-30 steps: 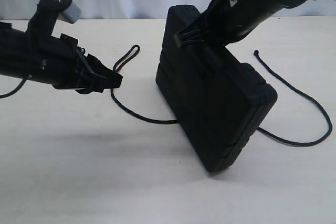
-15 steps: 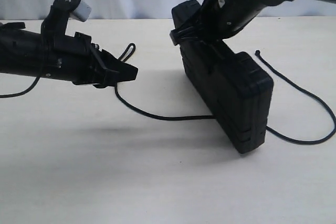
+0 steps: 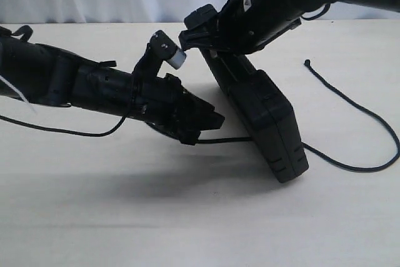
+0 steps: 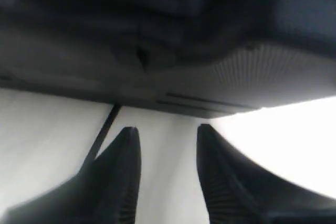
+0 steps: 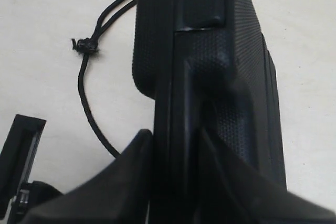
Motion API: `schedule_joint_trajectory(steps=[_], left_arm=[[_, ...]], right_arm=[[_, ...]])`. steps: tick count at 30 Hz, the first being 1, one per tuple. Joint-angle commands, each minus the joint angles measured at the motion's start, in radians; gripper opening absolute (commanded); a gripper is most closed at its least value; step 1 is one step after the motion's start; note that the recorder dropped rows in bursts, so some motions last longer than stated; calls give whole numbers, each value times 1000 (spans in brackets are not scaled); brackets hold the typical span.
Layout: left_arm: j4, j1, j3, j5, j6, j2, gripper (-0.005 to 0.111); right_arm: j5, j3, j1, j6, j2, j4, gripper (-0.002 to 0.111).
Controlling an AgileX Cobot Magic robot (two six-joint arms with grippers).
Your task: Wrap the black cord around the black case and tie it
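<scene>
black case [image 3: 269, 123] stood tilted on one edge, right gripper [image 5: 176, 145] clenched on its top rim — raised, I'd say, for wrapping room | black cord [image 3: 362, 170] ran under the case, out both sides | left gripper [image 4: 168, 150] jaws parted, empty, low beside the case

The black case [image 3: 269, 123] stands tilted on edge mid-tabletop [image 3: 125, 217], barring a straight pass across, its top end taken by the clamped right claw [image 3: 215, 45]. The left claw [image 3: 212, 120], jaws apart, crowds the low space at its left face. The near tabletop lies bare; the black cord [image 3: 359, 114] loops across the right side.
</scene>
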Motion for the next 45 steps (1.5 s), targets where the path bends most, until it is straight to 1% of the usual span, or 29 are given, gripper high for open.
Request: schedule_joint_trajectory(steps=[1, 6, 8, 12, 15, 19, 23, 27, 29, 31, 33, 34, 35, 36, 37, 38, 39, 40, 41, 42, 43, 45], left_arm=[[-18, -8, -56, 4, 10, 12, 35], [-18, -8, -74, -22, 15, 12, 35], [-18, -8, -74, -22, 15, 12, 35], [-18, -8, -74, 1, 15, 12, 35], [-18, -8, -74, 5, 15, 12, 35], [-18, -8, -74, 5, 15, 12, 35], [-18, -8, -74, 5, 15, 12, 35], [-18, -8, -74, 5, 15, 12, 35], [-18, -8, -74, 5, 15, 12, 35], [-18, -8, -74, 5, 15, 12, 35], [-18, -8, -74, 5, 15, 12, 35], [-18, -8, -74, 5, 15, 12, 35], [-18, -8, -74, 5, 15, 12, 35], [-18, -8, -74, 5, 15, 12, 35], [-18, -8, -74, 5, 15, 12, 35], [-18, -8, -74, 5, 15, 12, 35], [-18, -8, -74, 5, 15, 12, 35], [-18, -8, -74, 5, 15, 12, 35], [-18, -8, -74, 5, 15, 12, 35], [-18, -8, -74, 5, 15, 12, 35], [-18, -8, -74, 5, 15, 12, 35], [-18, -8, -74, 5, 15, 12, 35]], right_arm=[[-5, 6, 3, 0, 3, 23, 5], [15, 6, 3, 0, 3, 19, 5], [14, 6, 3, 0, 3, 19, 8], [22, 6, 3, 0, 3, 19, 23], [55, 3, 3, 6, 0, 19, 39], [78, 3, 1, 6, -32, 19, 56], [80, 3, 1, 6, -87, 5, 68], [96, 3, 1, 2, -160, 5, 70], [152, 3, 1, -100, -215, 5, 70], [280, 3, 1, -249, -269, 5, 70], [345, 43, 1, -338, -327, 20, 70], [329, 117, 1, -386, -391, 47, 70], [262, 203, 3, -398, -471, 49, 70], [217, 255, 3, -398, -522, 49, 70], [132, 352, 3, -422, -630, 49, 70], [86, 409, 3, -446, -686, 49, 70], [-7, 524, 3, -489, -781, 49, 70], [-70, 592, 3, -497, -829, 49, 70], [-208, 735, 3, -500, -899, 54, 70], [-311, 808, 3, -500, -931, 54, 70], [-465, 932, 3, -500, -962, 54, 70], [-621, 1049, 3, -500, -980, 70, 70]])
